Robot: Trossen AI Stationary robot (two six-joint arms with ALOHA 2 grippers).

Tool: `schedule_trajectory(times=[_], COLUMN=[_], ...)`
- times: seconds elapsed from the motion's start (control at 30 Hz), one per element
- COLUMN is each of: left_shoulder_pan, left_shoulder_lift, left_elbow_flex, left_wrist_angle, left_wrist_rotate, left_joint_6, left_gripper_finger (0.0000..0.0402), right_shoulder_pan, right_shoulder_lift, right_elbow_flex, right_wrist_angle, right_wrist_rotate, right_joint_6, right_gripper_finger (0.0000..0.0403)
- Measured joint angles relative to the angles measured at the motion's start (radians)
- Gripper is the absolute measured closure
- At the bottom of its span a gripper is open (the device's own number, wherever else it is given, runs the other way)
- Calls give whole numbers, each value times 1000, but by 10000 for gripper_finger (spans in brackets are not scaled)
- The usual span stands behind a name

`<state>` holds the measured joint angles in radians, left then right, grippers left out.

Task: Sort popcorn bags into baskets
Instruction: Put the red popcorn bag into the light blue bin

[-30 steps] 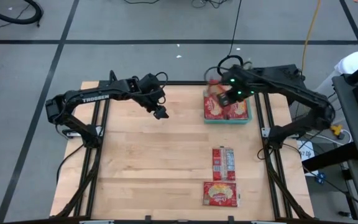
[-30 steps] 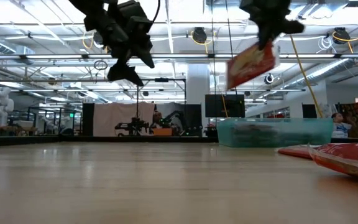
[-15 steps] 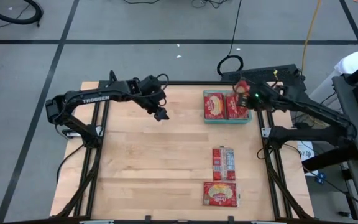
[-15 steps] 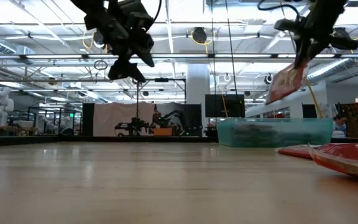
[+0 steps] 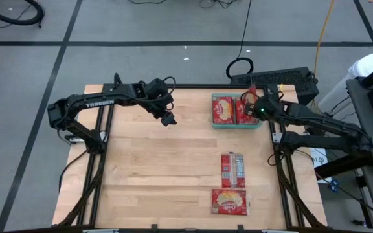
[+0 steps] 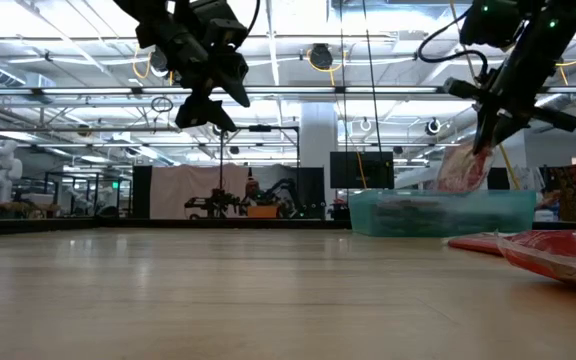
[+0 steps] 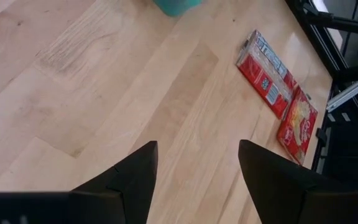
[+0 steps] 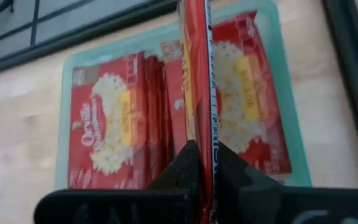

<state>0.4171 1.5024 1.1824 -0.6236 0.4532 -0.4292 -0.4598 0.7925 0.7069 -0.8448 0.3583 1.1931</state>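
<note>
- Popcorn bag (image 8: pixel 197 81) in hand: clamped edge-on between the fingers of the right tool (image 8: pixel 201 163), hanging above the right-hand part of the teal basket (image 8: pixel 64 118). In the low view the bag (image 6: pixel 462 168) hangs tilted, its lower end at about rim height; whether it already touches the contents cannot be told.
- Right tool position: in the high view the right tool (image 5: pixel 256 109) is over the basket's right side (image 5: pixel 236 125), at the far right corner of the worktop (image 5: pixel 154 162).
- Basket contents: the right wrist view shows one face-up bag on the left (image 8: pixel 107 124) and another on the right (image 8: pixel 250 99), directly beneath the held bag.
- Recommended handling: lower until the bag's bottom edge rests on the stack, tip it flat towards the middle of the basket, then part the fingers. Release from height risks the bag landing on the rim or standing against the wall.
- Clearance: keep the fingers above the basket wall during release so the basket is not dragged.
- Remaining stock: a silver-backed bag (image 5: pixel 233 169) and a face-up bag (image 5: pixel 229 202) lie near the front edge, well apart from the basket.
- Left tool (image 5: pixel 168 119): fingers apart and empty, hanging above the worktop, a little left of its middle.
</note>
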Motion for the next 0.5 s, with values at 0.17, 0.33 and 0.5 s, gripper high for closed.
schedule_trajectory(times=[0.17, 0.33, 0.5], left_shoulder_pan=[0, 0, 0], left_shoulder_lift=[0, 0, 0], left_elbow_flex=[0, 0, 0], left_wrist_angle=[13, 77, 124], left_wrist_rotate=[-10, -19, -25], left_joint_6=[-4, -23, -38], left_gripper_finger=[184, 187, 188], right_shoulder_pan=[1, 0, 1], right_shoulder_lift=[0, -1, 0], right_elbow_flex=[-21, -59, -91], right_wrist_angle=[19, 61, 85], right_wrist_rotate=[52, 56, 57], right_joint_6=[-1, 0, 0], right_gripper_finger=[393, 391, 390])
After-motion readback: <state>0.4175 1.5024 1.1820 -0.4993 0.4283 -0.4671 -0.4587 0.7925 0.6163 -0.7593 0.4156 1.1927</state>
